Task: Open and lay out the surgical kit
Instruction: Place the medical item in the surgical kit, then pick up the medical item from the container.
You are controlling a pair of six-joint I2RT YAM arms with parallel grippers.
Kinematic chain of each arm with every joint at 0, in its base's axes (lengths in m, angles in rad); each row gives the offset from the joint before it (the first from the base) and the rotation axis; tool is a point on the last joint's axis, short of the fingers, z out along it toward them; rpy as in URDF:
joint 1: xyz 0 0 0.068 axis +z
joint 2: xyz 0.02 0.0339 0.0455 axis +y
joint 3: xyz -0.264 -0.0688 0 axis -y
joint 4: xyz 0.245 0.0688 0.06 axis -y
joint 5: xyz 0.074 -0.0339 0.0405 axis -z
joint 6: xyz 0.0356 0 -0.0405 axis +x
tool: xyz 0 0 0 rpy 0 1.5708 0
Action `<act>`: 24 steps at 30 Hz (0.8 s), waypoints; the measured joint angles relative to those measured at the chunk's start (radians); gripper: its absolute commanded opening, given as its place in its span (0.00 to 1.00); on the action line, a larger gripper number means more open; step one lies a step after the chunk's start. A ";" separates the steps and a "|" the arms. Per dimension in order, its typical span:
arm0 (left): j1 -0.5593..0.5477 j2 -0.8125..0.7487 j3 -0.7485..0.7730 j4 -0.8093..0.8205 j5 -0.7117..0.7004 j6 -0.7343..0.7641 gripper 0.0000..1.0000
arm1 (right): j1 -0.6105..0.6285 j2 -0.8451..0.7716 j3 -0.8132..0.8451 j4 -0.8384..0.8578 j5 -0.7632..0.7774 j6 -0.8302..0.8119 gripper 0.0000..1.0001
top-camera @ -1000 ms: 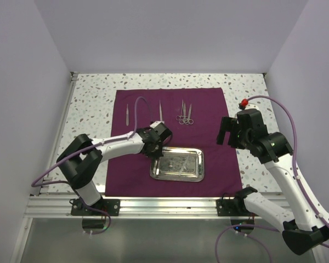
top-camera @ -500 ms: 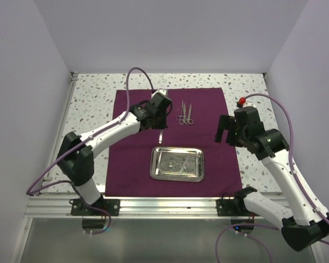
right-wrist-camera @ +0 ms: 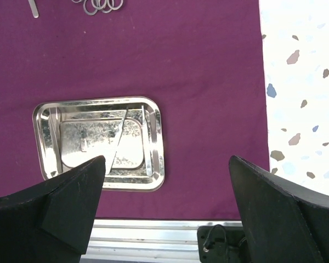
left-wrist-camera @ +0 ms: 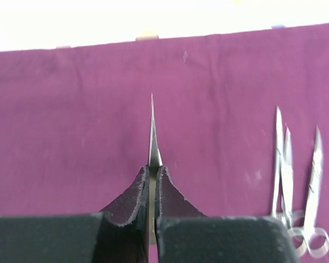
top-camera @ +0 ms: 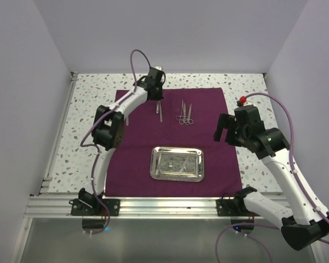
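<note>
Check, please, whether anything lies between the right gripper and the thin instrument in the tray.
Nothing visible does: the right gripper hangs open off the right side of the tray, and the thin instrument lies uncovered inside.

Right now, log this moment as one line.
left gripper: shut on tweezers over cloth | right gripper: open, empty | scissors: laid on cloth | tray: on cloth

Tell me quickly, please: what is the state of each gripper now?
Left gripper: closed on the tweezers.
Right gripper: open, holding nothing.
</note>
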 measured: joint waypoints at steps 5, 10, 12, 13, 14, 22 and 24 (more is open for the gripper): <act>0.021 0.103 0.085 -0.011 0.050 -0.003 0.07 | 0.000 0.001 0.000 -0.013 0.002 0.005 0.98; 0.019 0.085 0.010 0.006 0.087 -0.012 0.44 | 0.000 0.023 0.009 -0.013 0.005 0.001 0.99; 0.018 0.051 -0.058 0.019 0.103 -0.018 0.50 | 0.000 0.037 0.010 -0.008 0.005 0.002 0.98; 0.017 0.023 -0.094 0.023 0.109 -0.021 0.51 | 0.000 0.043 0.010 -0.004 0.005 0.002 0.98; 0.013 -0.008 -0.134 0.022 0.109 -0.023 0.52 | 0.000 0.048 0.010 -0.001 0.005 0.002 0.98; -0.089 -0.453 -0.531 0.019 0.060 -0.035 0.50 | 0.000 0.056 0.005 0.044 -0.002 0.006 0.98; -0.148 -0.572 -0.612 0.028 0.042 -0.048 0.50 | 0.000 0.056 0.000 0.051 -0.003 0.006 0.98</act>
